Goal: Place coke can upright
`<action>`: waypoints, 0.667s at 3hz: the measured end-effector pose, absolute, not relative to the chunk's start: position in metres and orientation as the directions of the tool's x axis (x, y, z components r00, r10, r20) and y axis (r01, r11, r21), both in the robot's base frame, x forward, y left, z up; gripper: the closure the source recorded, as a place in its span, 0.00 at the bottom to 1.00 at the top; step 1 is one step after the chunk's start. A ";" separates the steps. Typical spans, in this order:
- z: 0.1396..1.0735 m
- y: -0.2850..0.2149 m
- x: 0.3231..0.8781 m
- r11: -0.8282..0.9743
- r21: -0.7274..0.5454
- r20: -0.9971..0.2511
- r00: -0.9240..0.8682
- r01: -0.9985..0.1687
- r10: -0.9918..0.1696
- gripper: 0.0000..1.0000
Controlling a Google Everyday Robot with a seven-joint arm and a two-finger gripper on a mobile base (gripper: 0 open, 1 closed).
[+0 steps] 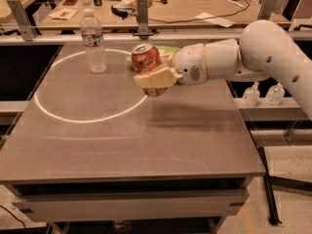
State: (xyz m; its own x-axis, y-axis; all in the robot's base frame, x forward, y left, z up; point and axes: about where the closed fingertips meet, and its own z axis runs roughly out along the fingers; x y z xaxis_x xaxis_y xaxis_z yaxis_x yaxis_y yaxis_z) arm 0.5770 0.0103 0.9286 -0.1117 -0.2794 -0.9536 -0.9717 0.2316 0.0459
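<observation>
The coke can [146, 61], orange-red with white markings and a silver top, is held nearly upright above the grey table [122, 130], near its far middle. My gripper [155, 76] reaches in from the right on a white arm and is shut on the can, its cream fingers [156, 78] wrapping the can's lower half. The can's bottom is partly hidden by the fingers. It is lifted off the table surface.
A clear plastic water bottle [93, 41] stands upright at the far left of the table. A green snack bag [168, 49] lies behind the can, mostly hidden. A bright light ring [58, 112] marks the tabletop. Two small bottles [263, 94] sit right of the table.
</observation>
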 end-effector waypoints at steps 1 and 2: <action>0.923 0.013 0.575 0.229 0.075 -0.957 -0.134 -0.971 -0.258 1.00; 0.908 0.013 0.571 0.222 0.096 -0.957 -0.152 -0.970 -0.248 1.00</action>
